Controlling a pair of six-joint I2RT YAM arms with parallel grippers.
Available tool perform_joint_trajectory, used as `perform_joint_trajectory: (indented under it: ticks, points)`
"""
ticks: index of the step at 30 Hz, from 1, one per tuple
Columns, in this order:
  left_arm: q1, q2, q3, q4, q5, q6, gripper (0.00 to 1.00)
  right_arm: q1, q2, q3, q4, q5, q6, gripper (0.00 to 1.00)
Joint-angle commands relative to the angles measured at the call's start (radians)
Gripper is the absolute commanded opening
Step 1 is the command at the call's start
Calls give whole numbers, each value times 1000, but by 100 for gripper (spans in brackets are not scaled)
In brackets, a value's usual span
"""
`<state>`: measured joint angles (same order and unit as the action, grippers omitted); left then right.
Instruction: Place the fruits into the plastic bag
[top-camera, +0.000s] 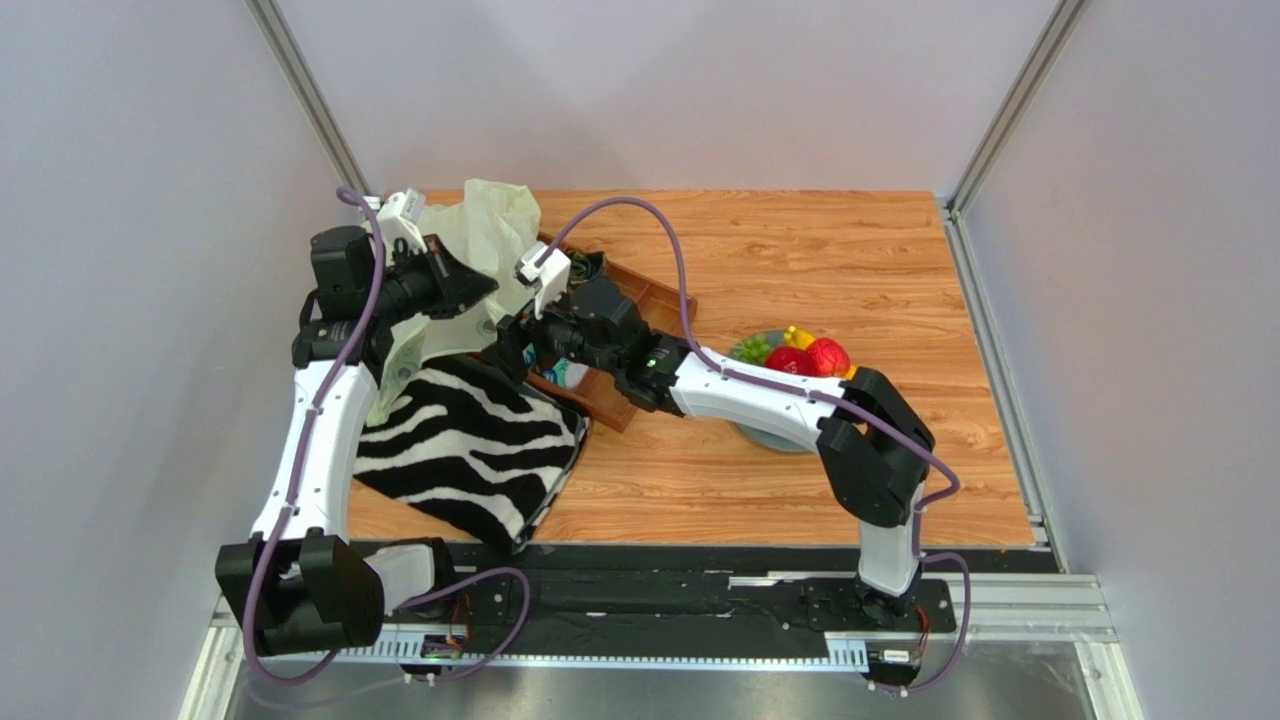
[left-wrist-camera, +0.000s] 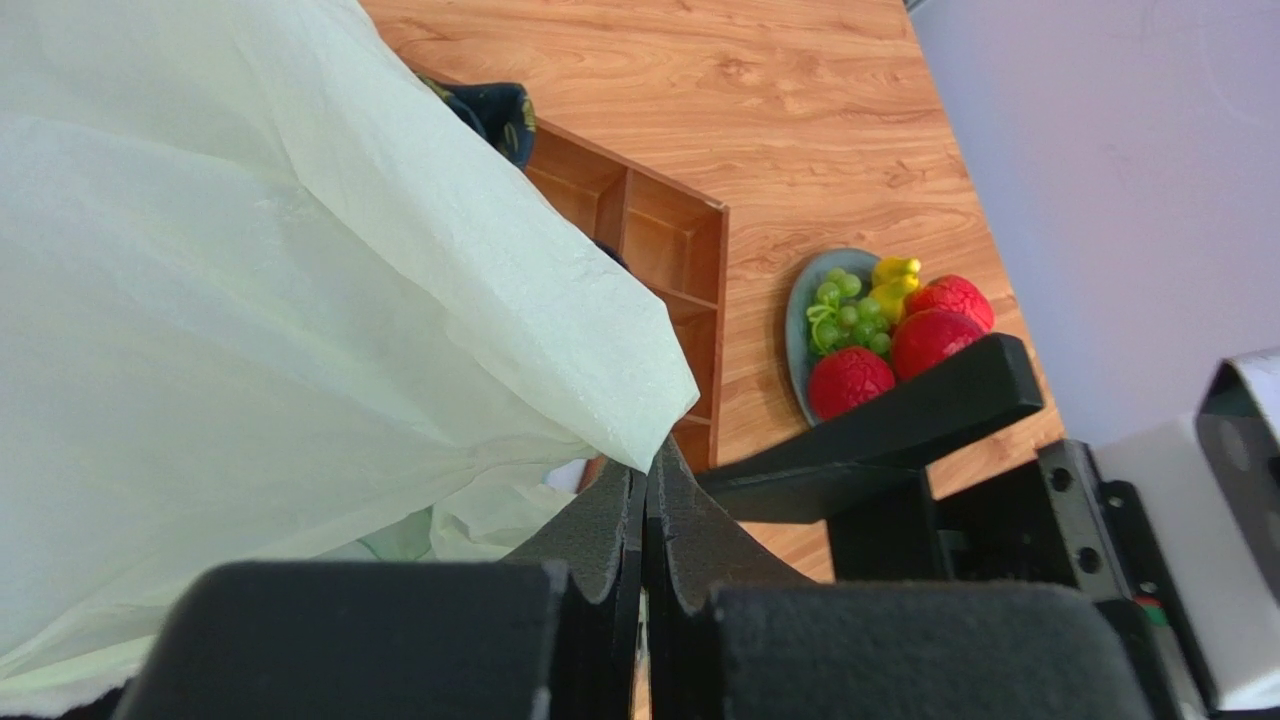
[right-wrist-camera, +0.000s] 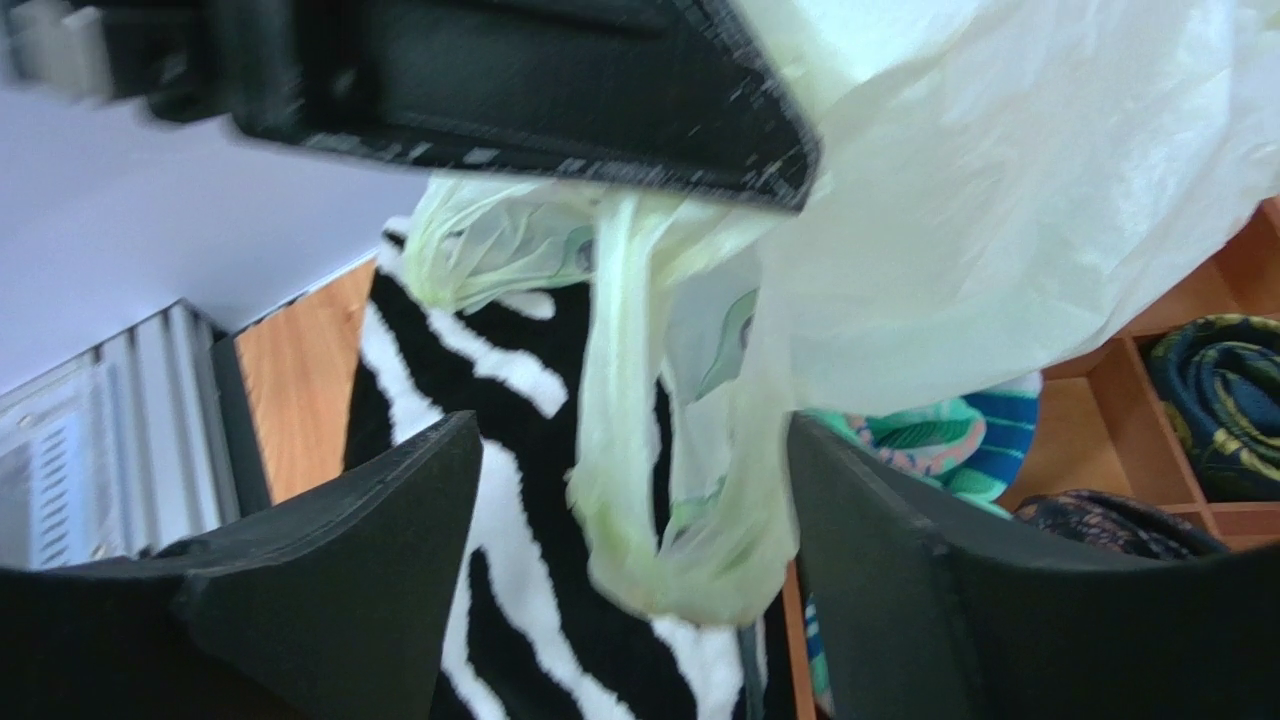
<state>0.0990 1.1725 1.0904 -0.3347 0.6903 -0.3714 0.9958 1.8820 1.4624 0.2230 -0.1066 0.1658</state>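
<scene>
Pale cream thin plastic bag (left-wrist-camera: 271, 300) is pinched in your tightly closed left gripper (left-wrist-camera: 649, 492); your right gripper (right-wrist-camera: 628, 480) is wide open around its handle loop (right-wrist-camera: 624, 360).

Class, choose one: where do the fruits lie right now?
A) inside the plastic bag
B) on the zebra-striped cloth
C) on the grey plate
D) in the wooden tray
C: the fruits sit piled on the plate, apart from the plastic bag that the left end effector pinches.
</scene>
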Motion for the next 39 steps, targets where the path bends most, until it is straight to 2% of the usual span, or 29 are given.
perform_joint_trajectory:
  ticks: [1, 3, 4, 5, 6, 7, 9, 11, 12, 16, 22, 26, 30, 35, 39]
  points:
    - [2, -17, -15, 75, 61, -26, 0, 0, 78, 126, 58, 104, -74, 59]
    - [4, -14, -20, 86, 83, -29, 0, -5, 104, 156, 58, 159, -94, 32]
    - [4, -14, -18, 89, 84, -29, 2, -6, 118, 186, 58, 169, -91, 7]
    - [4, -14, -9, 86, 83, -18, 11, -11, 141, 200, 56, 191, -92, 0]
    - [4, -25, -4, 79, 66, -9, 24, -17, 153, 216, 56, 206, -95, 0]
    - [5, -36, 2, 57, 43, 5, 56, -19, 163, 228, 58, 250, -97, 0]
    - [7, -92, -3, 48, -56, 43, 78, -32, 189, 263, 70, 303, -104, 0]
    - [5, -143, -26, 48, -125, 80, 92, -55, 206, 312, 84, 383, -103, 0]
    - [4, -187, -33, 49, -183, 91, 93, -66, 221, 328, 88, 406, -97, 0]
    - [5, -260, -69, 82, -264, 114, 94, -120, 278, 426, 130, 557, -92, 0]
    - [5, -215, -58, 72, -232, 112, 94, -220, 432, 745, 3, 720, -100, 0]
    - [5, -192, -57, 68, -224, 114, 94, -302, 467, 837, -53, 778, -92, 0]
    - [5, -168, -53, 63, -212, 112, 94, -371, 421, 791, -82, 818, -78, 0]
    - [5, -149, -52, 71, -173, 95, 93, -454, 281, 553, -91, 828, -40, 0]
    - [5, -134, -55, 86, -134, 83, 93, -474, 143, 371, -93, 820, -49, 0]
